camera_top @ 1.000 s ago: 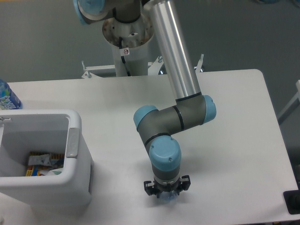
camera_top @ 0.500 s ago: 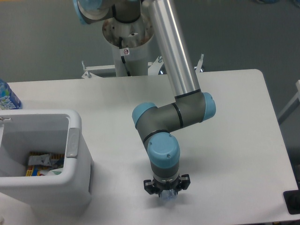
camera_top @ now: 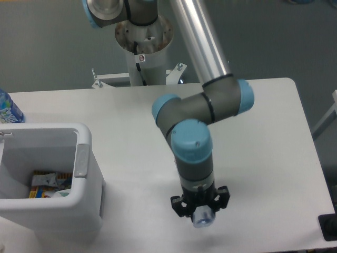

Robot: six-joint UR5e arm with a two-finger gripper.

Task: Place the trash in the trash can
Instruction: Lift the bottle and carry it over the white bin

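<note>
Lower left, the white trash can (camera_top: 84,158) holds crumpled wrappers (camera_top: 48,184) on its floor. Lower centre, the gripper (camera_top: 200,215) is clamped on the clear bottle (camera_top: 201,219), well apart from the bin, above the table (camera_top: 274,137).

Trash can (camera_top: 84,158) left on table (camera_top: 274,137), tool (camera_top: 201,217) right

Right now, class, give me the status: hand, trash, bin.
Hand raised off the table, shut on clear bottle. Trash can to its left, wrappers already inside. Nothing between them.
</note>
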